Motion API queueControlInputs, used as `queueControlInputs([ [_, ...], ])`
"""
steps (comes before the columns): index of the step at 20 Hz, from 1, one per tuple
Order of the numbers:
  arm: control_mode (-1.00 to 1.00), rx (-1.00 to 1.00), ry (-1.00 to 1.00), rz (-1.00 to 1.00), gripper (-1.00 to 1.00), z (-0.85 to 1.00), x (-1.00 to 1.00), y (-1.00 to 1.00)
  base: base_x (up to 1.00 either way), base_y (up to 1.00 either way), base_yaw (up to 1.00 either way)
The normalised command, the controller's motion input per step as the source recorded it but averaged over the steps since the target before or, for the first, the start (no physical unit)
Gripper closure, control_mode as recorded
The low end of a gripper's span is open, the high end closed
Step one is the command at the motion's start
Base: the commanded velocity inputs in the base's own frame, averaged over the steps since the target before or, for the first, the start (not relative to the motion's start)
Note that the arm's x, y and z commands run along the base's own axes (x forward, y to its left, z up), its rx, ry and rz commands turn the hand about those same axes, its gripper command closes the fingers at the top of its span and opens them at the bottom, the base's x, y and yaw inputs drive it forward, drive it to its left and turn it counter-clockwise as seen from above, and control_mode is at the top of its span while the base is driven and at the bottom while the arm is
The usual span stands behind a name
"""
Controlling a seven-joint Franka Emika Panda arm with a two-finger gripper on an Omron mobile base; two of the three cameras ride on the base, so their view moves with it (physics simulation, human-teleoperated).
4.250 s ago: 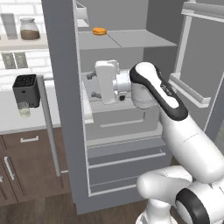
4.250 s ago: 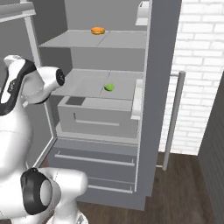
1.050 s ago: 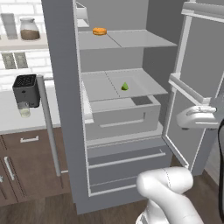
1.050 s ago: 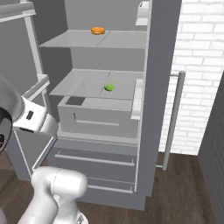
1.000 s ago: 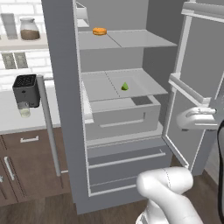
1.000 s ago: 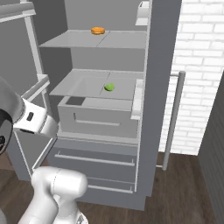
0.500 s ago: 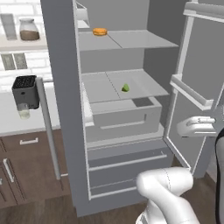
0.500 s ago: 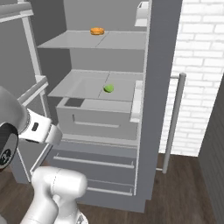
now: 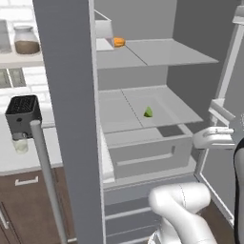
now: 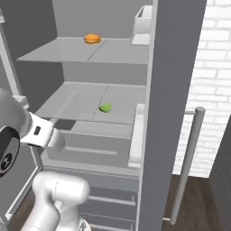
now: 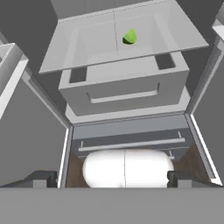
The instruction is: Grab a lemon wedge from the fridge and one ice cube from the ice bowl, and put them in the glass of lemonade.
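Fridge (image 9: 66, 119) doors stand open. The lemon wedge (image 11: 129, 36) sits on the middle shelf at 12 o'clock from the gripper (image 11: 113, 178), well apart. Its fingers are spread wide and hold nothing

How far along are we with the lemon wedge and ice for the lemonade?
Done: the fridge stands open. In hand: nothing; the gripper is open and empty, back from the shelves, looking at the lemon wedge lying untouched on the middle shelf. Left: pick the wedge, fetch an ice cube, and drop both into the glass.
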Motion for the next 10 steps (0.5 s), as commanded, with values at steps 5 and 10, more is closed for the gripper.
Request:
queueControlInputs([
  [5,1.0,0.0,0.0,0.0,-1.0,0.0,0.0,0.0,0.56,0.0,0.0],
  [10,-1.0,0.0,0.0,-0.01,-1.0,0.0,0.15,0.05,0.0,0.0,0.0],
])
